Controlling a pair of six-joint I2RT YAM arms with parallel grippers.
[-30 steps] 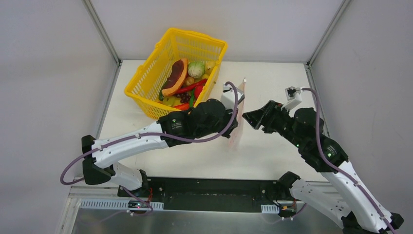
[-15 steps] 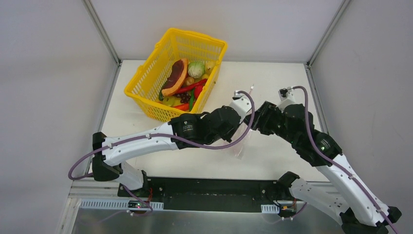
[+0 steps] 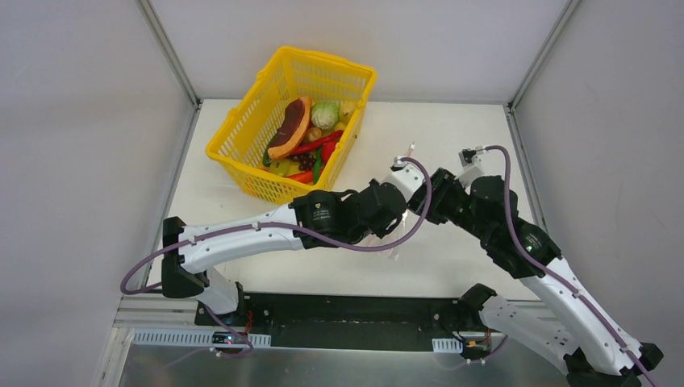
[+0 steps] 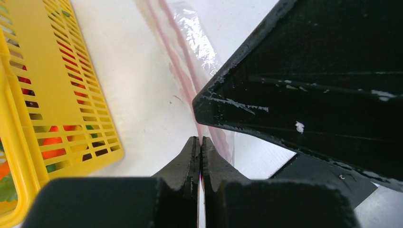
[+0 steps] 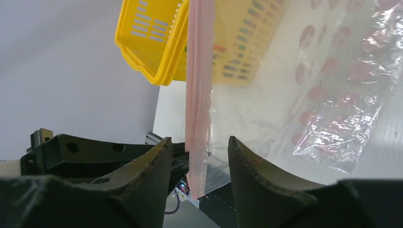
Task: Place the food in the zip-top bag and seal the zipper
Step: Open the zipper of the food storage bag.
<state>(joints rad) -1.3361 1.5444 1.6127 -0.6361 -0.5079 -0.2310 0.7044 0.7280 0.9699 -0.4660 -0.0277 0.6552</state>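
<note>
The left gripper (image 4: 200, 140) pinches the zipper (image 5: 198, 71) of the bag (image 5: 332, 71), basket (image 3: 242, 105) close at 10 o'clock. The right gripper (image 5: 198, 142), reaching in from 4 o'clock, straddles it half-wide

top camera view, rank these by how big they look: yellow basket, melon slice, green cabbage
1. yellow basket, by far the largest
2. melon slice, clearly longer than the cabbage
3. green cabbage, smallest

Both foods lie side by side in the basket, so nearness to the camera hardly skews this.
</note>
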